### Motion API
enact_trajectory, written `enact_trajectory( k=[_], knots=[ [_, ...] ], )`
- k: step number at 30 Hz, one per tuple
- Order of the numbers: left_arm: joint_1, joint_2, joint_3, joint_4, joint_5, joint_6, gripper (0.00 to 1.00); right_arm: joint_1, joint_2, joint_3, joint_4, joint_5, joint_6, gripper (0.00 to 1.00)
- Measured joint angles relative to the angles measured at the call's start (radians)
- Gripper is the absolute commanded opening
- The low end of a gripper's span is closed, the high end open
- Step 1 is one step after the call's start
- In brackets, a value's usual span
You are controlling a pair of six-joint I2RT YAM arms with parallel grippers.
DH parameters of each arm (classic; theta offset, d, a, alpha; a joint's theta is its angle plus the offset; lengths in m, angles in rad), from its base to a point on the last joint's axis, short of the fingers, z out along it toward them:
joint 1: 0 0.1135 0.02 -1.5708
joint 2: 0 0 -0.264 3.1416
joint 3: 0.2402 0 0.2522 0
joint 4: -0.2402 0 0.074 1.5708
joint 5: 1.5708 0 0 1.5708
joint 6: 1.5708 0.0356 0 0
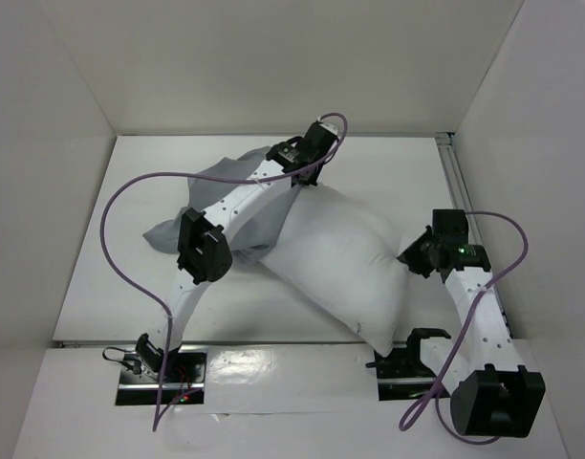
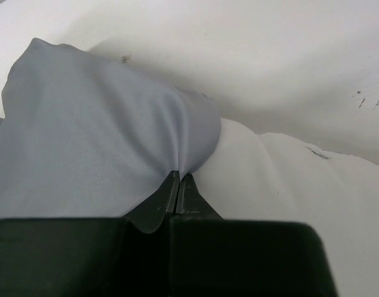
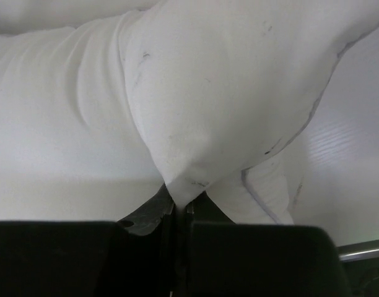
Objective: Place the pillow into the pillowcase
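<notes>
Top external view, from my operator's seat: both arm bases sit bolted at the near edge of the white tabletop. Closest to them, the right gripper meets the right-hand edge of the large, plump, white fabric pillow. In its wrist camera I see the jaws closed tight on a pinch of the white cloth, which is drawn into a peak between them, just beside a seamed corner.

The pillow lies diagonally across the middle of the table, one corner pointing toward the right arm's base and the other end running up and left. Further out, the left arm stretches over that far end. The left gripper is clamped on a fold of the thin, wrinkled, medium-grey fabric pillowcase, and the cloth tents up from its tips. The pillowcase lies crumpled at the pillow's far left, partly under the arm and touching the pillow. As far as I can see, the pillow's far left end is inside it and the rest is outside. Beyond is a plain white back wall.
</notes>
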Motion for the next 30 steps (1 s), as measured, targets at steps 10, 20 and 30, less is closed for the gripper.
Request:
enact_trajectory(
  k=[10,20,30],
  knots=[
    [0.014,-0.17,-0.093,0.02,0.287,-0.043,0.0,0.029,0.006,0.013,0.053,-0.1,-0.138,0.0],
    [-0.019,-0.329,-0.045,-0.037,0.5,-0.142,0.0,0.319,0.145,0.508,0.109,-0.112,-0.185,0.0],
    [-0.04,-0.246,-0.064,0.075,0.621,-0.237,0.0,0.578,0.037,0.296,0.401,0.056,-0.01,0.0]
  ],
)
